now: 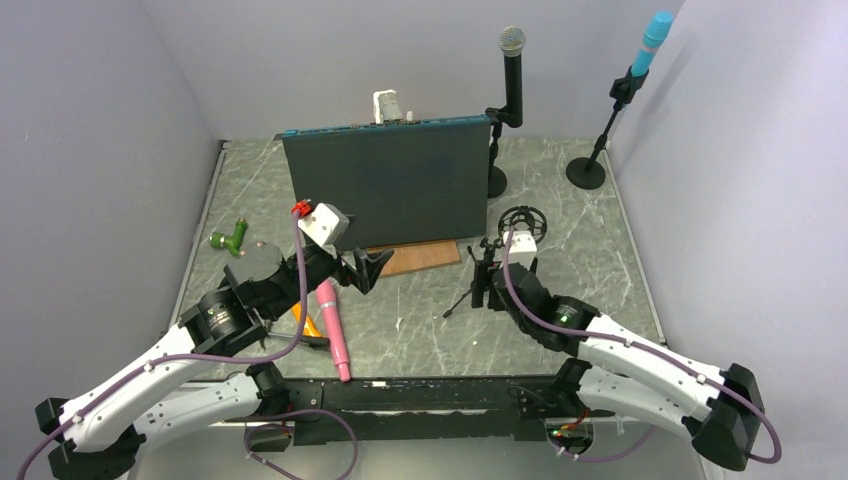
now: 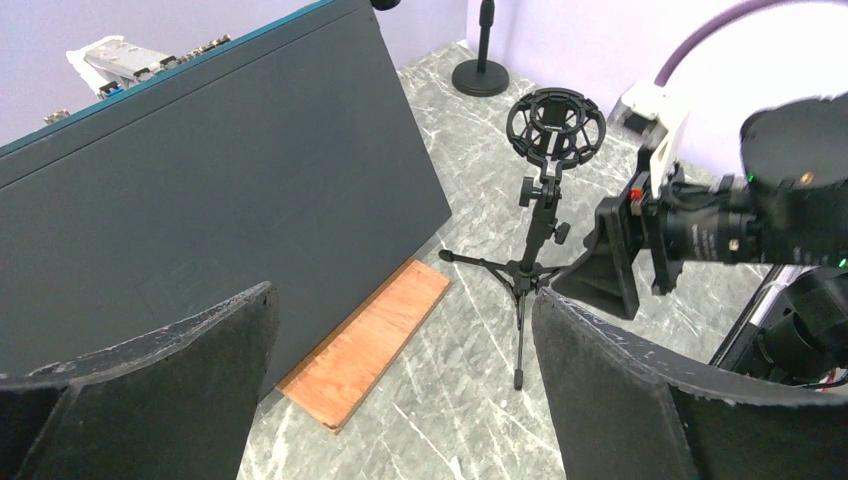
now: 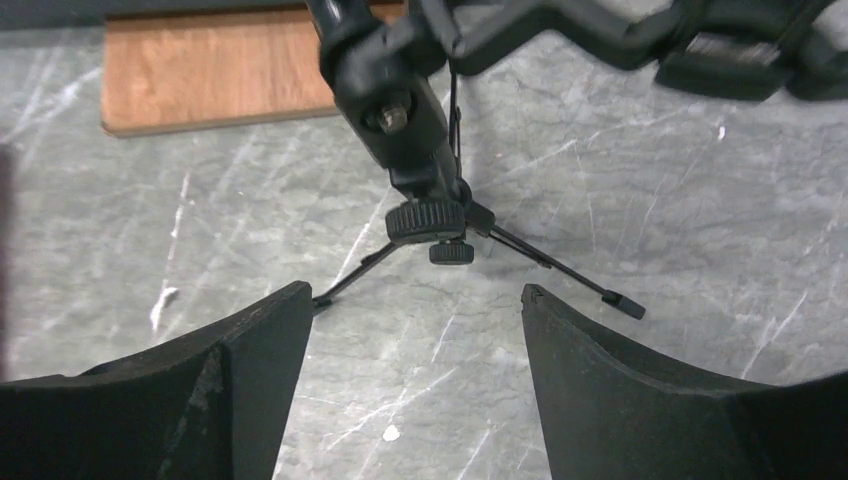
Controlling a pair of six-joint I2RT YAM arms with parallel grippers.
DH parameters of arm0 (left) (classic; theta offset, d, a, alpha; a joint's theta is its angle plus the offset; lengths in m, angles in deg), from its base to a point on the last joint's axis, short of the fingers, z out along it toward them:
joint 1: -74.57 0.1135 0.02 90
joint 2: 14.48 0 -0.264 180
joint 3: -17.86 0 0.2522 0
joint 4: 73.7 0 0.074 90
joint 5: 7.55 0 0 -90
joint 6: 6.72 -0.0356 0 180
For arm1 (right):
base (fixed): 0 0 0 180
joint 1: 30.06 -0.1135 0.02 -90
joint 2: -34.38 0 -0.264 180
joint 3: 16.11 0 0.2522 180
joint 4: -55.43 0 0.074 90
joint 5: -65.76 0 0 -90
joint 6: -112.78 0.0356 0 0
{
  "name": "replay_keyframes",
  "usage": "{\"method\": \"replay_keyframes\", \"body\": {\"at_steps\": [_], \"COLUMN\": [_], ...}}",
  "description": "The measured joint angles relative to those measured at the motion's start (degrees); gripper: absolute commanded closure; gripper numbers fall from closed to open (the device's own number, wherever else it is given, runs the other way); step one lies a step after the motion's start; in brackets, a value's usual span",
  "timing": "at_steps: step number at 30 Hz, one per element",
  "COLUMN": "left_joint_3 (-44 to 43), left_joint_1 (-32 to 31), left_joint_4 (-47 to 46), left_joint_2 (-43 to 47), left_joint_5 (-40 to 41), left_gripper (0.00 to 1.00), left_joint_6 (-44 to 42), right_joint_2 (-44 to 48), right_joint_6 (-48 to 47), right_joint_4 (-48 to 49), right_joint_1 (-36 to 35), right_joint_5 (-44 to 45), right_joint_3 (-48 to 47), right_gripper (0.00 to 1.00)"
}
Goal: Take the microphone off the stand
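A pink microphone (image 1: 333, 328) lies flat on the table beside my left arm, free of any stand. A small black tripod stand (image 1: 497, 262) with an empty ring-shaped shock mount (image 2: 555, 125) stands mid-table. My left gripper (image 1: 368, 268) is open and empty, above the table left of the tripod; its view (image 2: 400, 300) looks at the stand. My right gripper (image 1: 487, 287) is open and empty, just in front of the tripod, with the stand's knob (image 3: 425, 215) between and beyond its fingertips (image 3: 415, 295). A black microphone (image 1: 512, 70) and a blue one (image 1: 650, 45) sit on tall stands at the back.
A large dark panel (image 1: 385, 180) stands upright mid-table with a wooden board (image 1: 420, 258) at its foot. A green fitting (image 1: 232, 238) lies at the left, an orange item (image 1: 305, 320) beside the pink microphone. Walls close in on the sides.
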Motion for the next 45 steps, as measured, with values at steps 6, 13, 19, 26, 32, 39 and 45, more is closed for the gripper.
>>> {"method": "replay_keyframes", "body": {"at_steps": [6, 13, 19, 26, 32, 39, 45], "left_joint_3": [0.0, 0.0, 0.0, 0.0, 0.0, 0.0, 0.0], "left_joint_1": [0.0, 0.0, 0.0, 0.0, 0.0, 0.0, 0.0], "left_joint_4": [0.0, 0.0, 0.0, 0.0, 0.0, -0.1, -0.1], "left_joint_2": [-0.2, -0.3, -0.4, -0.2, 0.3, 0.8, 0.8], "left_joint_5": [-0.1, -0.1, -0.1, -0.1, -0.1, -0.1, -0.4], "left_gripper": [0.01, 0.01, 0.01, 0.01, 0.01, 0.01, 0.01], "left_joint_6": [0.0, 0.0, 0.1, 0.2, 0.2, 0.2, 0.2], "right_joint_2": [-3.0, -7.4, -12.7, -14.4, -14.9, -14.9, -14.7], "right_joint_6": [-1.6, -5.4, -6.6, -5.3, -3.4, 2.1, 8.0], "right_joint_4": [10.2, 22.8, 26.9, 27.0, 25.3, 17.0, 4.4], "right_joint_1": [-2.4, -2.6, -2.6, -2.8, -2.5, 8.3, 16.2], "right_joint_5": [7.4, 15.2, 18.7, 20.4, 23.8, 23.4, 28.9], "right_joint_3": [4.5, 5.6, 5.6, 5.5, 4.8, 1.5, -1.9], "right_gripper": [0.33, 0.47, 0.54, 0.76, 0.97, 1.00, 1.00]}}
